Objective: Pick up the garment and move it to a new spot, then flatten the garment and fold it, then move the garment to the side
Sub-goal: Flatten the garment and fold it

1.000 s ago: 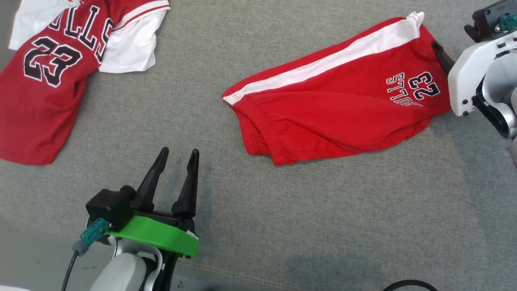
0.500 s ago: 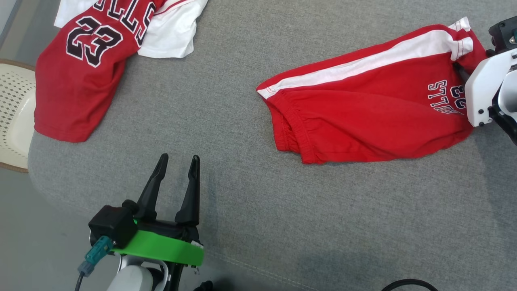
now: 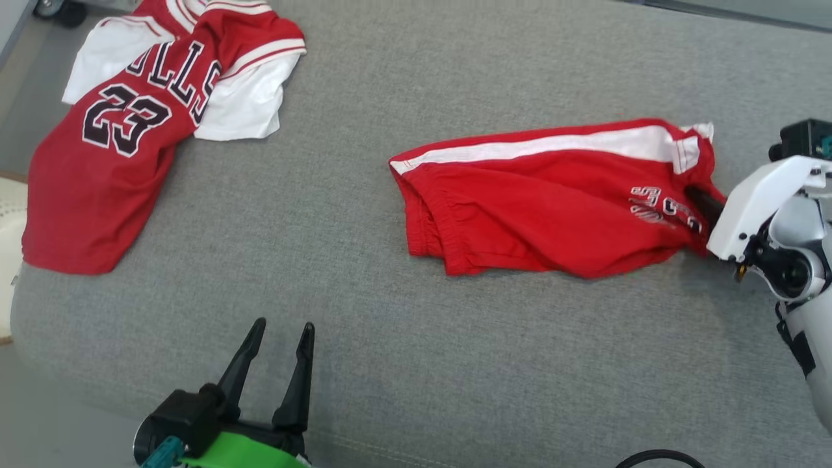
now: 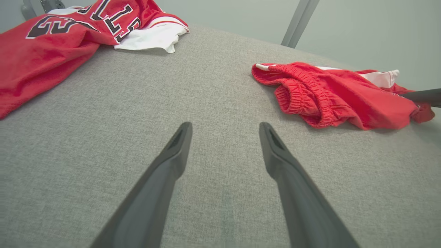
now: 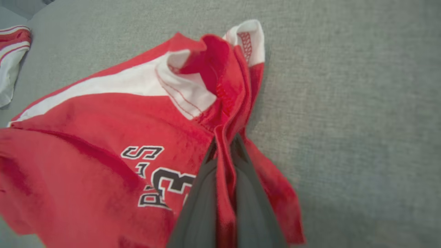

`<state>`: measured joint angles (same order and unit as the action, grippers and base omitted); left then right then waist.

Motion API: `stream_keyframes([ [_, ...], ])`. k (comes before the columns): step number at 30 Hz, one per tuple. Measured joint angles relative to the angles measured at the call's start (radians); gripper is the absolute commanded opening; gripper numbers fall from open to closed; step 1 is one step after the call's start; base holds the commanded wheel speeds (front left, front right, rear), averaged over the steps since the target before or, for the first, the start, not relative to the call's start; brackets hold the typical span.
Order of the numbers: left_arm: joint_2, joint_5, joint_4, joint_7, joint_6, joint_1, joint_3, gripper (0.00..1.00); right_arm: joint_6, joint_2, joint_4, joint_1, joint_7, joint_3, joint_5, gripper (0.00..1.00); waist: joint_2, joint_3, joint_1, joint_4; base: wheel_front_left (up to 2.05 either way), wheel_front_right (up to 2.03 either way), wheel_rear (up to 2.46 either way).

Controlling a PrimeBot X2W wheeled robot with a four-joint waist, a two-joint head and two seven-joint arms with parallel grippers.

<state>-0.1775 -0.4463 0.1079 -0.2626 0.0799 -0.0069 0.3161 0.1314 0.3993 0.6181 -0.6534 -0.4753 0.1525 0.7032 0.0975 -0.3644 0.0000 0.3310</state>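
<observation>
Two red garments on the grey cushion [image 3: 455, 364] in the head view: shorts [image 3: 546, 214] with a white side stripe right of centre, a numbered jersey [image 3: 97, 162] well apart to their left. Right end effector [image 3: 701, 203] at the shorts' right-hand hem, dark fingers buried in the cloth beside the lettering. Left end effector [image 3: 283, 325] below and left of the shorts, fingers spread, touching nothing.

Left wrist view: left end effector [image 4: 225, 125] parted wide above bare cushion, shorts [image 4: 330, 96] ahead to the right, elastic waistband nearest, the right end effector's dark finger [image 4: 422, 97] at their far end.

Right wrist view: right end effector [image 5: 224, 143] pinched together on a bunched fold of the shorts [image 5: 86, 137] at the leg hem, just beside the printed number.
</observation>
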Motion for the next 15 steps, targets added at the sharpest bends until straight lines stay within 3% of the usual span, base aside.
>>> stream_keyframes([
  [9, -0.027, 0.071, -0.036, 0.000, 0.029, 0.132, -0.050, 1.00, 0.000, -0.006, -0.029, 0.216, -0.059, -0.209, 0.125, 0.00, 0.0001, 0.121, 0.0000, -0.104, 0.00, 0.00, 0.00],
  [15, 0.008, 0.090, -0.041, 0.000, 0.043, 0.166, -0.094, 1.00, -0.001, -0.009, 0.083, 0.308, 0.020, -0.377, 0.050, 0.00, 0.0000, 0.183, -0.0001, -0.156, 0.00, 0.00, 0.00],
])
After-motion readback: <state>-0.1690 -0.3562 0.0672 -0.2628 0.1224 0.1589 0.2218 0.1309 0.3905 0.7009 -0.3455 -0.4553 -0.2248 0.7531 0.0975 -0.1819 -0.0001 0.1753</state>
